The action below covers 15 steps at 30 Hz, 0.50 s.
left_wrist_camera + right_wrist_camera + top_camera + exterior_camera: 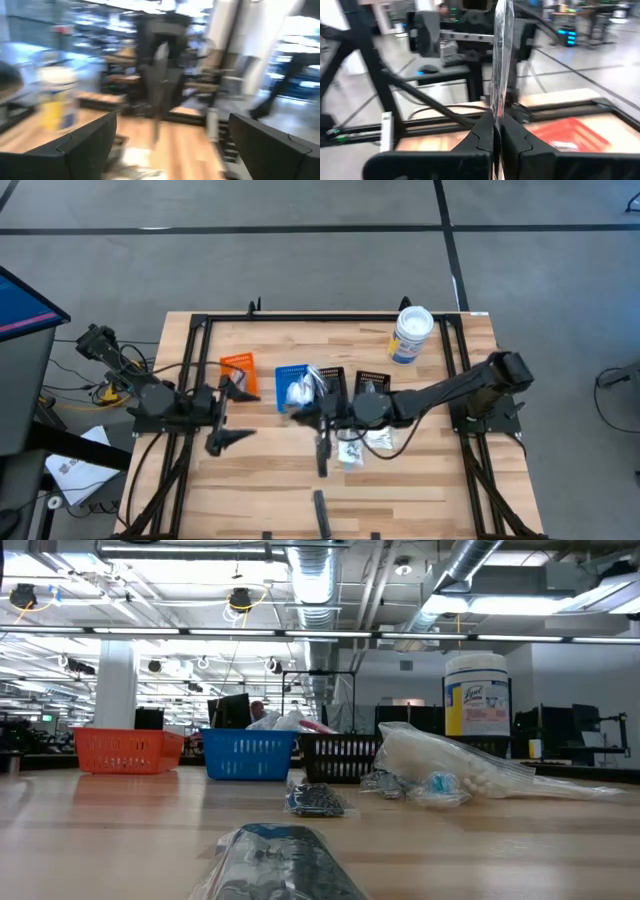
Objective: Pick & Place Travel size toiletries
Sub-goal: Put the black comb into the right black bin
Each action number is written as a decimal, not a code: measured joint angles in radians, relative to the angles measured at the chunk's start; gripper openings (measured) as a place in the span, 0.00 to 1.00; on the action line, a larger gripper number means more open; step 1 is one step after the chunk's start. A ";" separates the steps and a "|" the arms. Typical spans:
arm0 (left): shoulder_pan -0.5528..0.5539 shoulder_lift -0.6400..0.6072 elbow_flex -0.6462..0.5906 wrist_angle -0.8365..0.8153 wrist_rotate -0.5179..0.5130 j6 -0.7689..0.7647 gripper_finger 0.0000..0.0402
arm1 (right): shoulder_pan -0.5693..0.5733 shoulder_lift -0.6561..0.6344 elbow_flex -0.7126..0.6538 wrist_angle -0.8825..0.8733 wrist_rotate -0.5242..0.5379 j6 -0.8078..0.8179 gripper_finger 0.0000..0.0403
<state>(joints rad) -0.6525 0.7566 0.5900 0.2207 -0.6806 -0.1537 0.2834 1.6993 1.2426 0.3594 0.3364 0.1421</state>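
- Bench (420, 480): wooden slats in a black frame, carrying everything below.
- Tub (411, 335): white with a blue label, upright at the far right corner of the bench, well apart from both claws.
- Orange bin (238, 368): far left of the bin row; a white packet can be made out in it.
- Blue bin (293, 387): middle of the row, holding a heap of white and clear packets (280, 721) that rises above its rim.
- Black bins (372, 383): two dark bins at the right of the row; contents cannot be told.
- Loose toiletries (360, 445): a cluster of clear and white packets lies on the bench in front of the black bins, under the right arm. In the low view a clear bag of white sticks (450, 765) lies beside smaller packets (318, 800).
- Strip (321, 455): a slim clear-wrapped item, pinched at one end by the right claw (322, 423), whose fingers are pressed together on it. It stands out past the fingertips, just in front of the blue bin.
- Another slim dark piece (319, 510) lies alone near the front edge.
- Left claw (232, 412): fingers (238, 387) spread wide, nothing between them, just in front of the orange bin and well apart from the loose toiletries.
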 joint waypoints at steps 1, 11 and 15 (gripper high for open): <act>0.001 -0.002 0.000 -0.015 -0.033 -0.004 0.95 | -0.005 -0.024 -0.031 0.000 0.026 0.018 0.00; 0.000 -0.003 0.000 -0.015 -0.057 -0.014 0.92 | -0.142 -0.274 -0.385 -0.093 0.139 0.412 0.00; 0.000 -0.003 0.000 -0.014 -0.057 -0.015 0.90 | -0.180 -0.325 -0.494 -0.202 0.136 0.620 0.00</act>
<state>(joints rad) -0.6521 0.7540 0.5896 0.2067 -0.7380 -0.1692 0.1033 1.3744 0.7488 0.1572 0.4727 0.7622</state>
